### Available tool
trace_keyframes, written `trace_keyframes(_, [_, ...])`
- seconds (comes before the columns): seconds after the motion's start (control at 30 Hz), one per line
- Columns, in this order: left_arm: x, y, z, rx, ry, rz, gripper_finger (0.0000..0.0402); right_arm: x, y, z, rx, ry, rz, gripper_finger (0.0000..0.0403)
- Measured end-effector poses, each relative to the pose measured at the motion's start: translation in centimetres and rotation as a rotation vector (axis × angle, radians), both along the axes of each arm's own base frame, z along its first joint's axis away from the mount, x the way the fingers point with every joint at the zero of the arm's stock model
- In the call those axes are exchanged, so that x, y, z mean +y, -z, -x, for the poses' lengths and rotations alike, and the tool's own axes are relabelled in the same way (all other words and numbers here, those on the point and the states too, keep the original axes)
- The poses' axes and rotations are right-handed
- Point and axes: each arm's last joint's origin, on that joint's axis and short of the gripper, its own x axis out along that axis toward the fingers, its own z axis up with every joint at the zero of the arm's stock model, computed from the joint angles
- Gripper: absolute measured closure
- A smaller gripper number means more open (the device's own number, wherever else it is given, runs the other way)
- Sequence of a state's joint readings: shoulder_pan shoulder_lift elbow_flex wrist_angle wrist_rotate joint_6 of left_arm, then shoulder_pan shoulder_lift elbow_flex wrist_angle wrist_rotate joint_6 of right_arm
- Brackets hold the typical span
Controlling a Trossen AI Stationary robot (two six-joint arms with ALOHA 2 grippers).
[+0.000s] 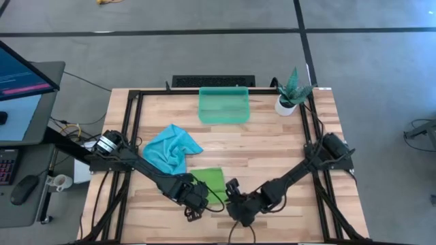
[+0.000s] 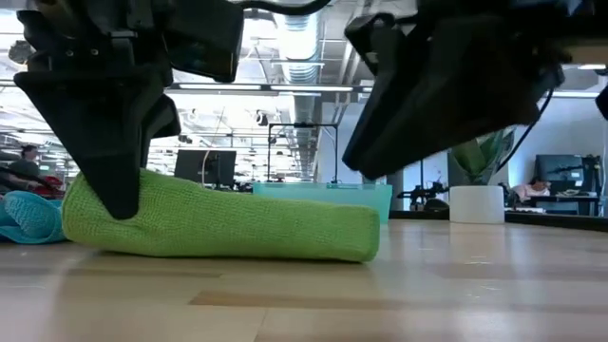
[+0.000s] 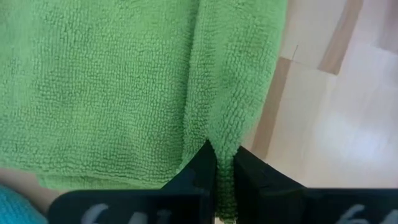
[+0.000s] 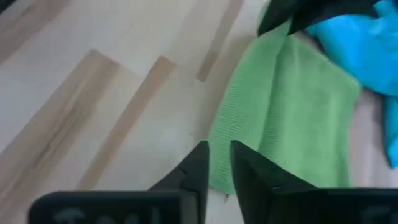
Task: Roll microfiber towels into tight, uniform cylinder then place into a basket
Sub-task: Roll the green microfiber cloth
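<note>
The lime green towel [image 1: 211,182] lies folded into a long low roll on the table near its front edge; in the low view [image 2: 237,228] it rests along its whole length. My left gripper [image 3: 224,180] is shut on it at its left end [image 2: 95,214]. My right gripper [image 4: 219,165] hovers just above the roll's right end [image 2: 366,233], with its fingers almost together and nothing between them. The turquoise towel [image 1: 172,148] lies crumpled behind the green one. The teal basket [image 1: 223,105] stands at the far edge. My left gripper pinches a raised fold of the green towel [image 3: 227,146] between its two fingers, at the end of the fold. The fingers come from above, pointing down, and stand on either side of the fold, which runs away from them. The towel stays lying on the table.
A white pot with a green plant [image 1: 289,99] stands at the far right, beside the basket. Bare wood [image 4: 112,93] lies to the right of the green towel. A black frame [image 1: 136,122] runs round the table. A desk with a monitor [image 1: 24,75] stands to the left.
</note>
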State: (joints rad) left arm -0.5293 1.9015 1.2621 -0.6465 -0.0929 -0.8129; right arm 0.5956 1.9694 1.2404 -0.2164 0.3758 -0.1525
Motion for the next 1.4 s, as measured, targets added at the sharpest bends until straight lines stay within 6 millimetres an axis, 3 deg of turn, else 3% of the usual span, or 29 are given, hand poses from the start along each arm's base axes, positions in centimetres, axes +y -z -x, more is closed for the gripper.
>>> trace_keyframes(0.37, [0.0, 0.0, -0.1, -0.010, 0.011, 0.001, 0.0388, -3.6, 1.0, -1.5, 0.083, 0.118, -0.169, 0.0181])
trace_keyframes(0.6, [0.0, 0.0, -0.1, -0.011, 0.009, 0.000, 0.0388, -4.0, 1.0, -1.7, 0.127, 0.085, -0.239, 0.0167])
trace_keyframes(0.77, [0.0, -0.1, -0.1, -0.026, -0.005, -0.018, 0.0388, -4.3, 3.0, -2.0, 0.165, 0.111, -0.236, 0.0181])
trace_keyframes(0.97, [0.0, -0.1, -0.1, -0.026, -0.002, -0.018, 0.0388, -4.5, 3.6, -2.6, 0.159, 0.179, -0.282, 0.0210])
trace_keyframes(1.13, [0.0, -0.1, -0.1, -0.026, -0.002, -0.018, 0.0388, -4.6, 3.4, -2.6, 0.170, 0.212, -0.321, 0.0292])
trace_keyframes(1.27, [-0.1, -0.1, -0.1, -0.020, 0.002, -0.005, 0.0388, -4.3, 3.1, -2.7, 0.240, 0.228, -0.469, 0.0378])
trace_keyframes(1.4, [-0.3, -0.3, -0.2, -0.031, 0.009, 0.022, 0.0388, -3.6, 2.8, -2.7, 0.376, 0.242, -0.684, 0.0380])
